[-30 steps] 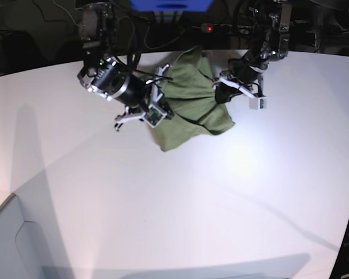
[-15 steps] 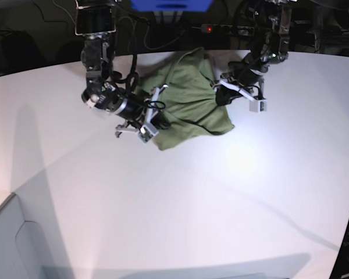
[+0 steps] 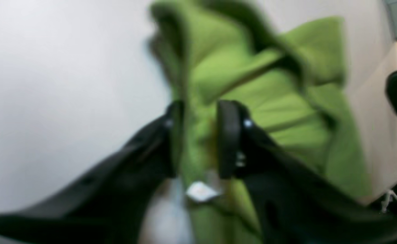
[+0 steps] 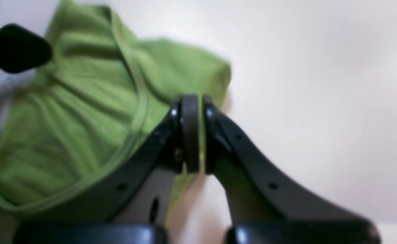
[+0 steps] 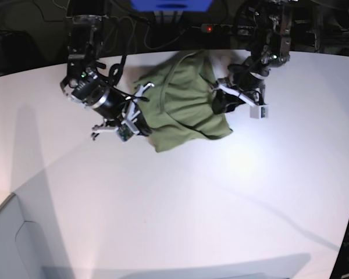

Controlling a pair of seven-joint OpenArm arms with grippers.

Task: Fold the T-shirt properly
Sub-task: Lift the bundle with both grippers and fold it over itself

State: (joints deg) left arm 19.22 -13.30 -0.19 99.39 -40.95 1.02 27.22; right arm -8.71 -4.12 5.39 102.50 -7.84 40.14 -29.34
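Note:
The olive-green T-shirt (image 5: pixel 185 99) lies bunched and wrinkled on the white table (image 5: pixel 221 192) near its far edge. My right gripper (image 5: pixel 141 124), on the left of the base view, is shut on the shirt's left edge; the right wrist view shows its jaws (image 4: pixel 195 101) pinched on a thin fold of the T-shirt (image 4: pixel 83 115). My left gripper (image 5: pixel 220 100) is at the shirt's right side; in the left wrist view its jaws (image 3: pixel 198 112) are parting around a thick bunch of the T-shirt (image 3: pixel 252 84), with a small white tag (image 3: pixel 201 191) just below.
The table's curved far edge (image 5: pixel 314 53) runs behind both arms, with cables and a power strip with a red light (image 5: pixel 208 27) beyond it. A grey panel (image 5: pixel 11 244) stands at the near left corner. A blue object (image 5: pixel 170 4) sits at the back.
My right gripper has moved left with the shirt's edge, drawing the cloth wider. My left gripper has begun to open and shifted only slightly.

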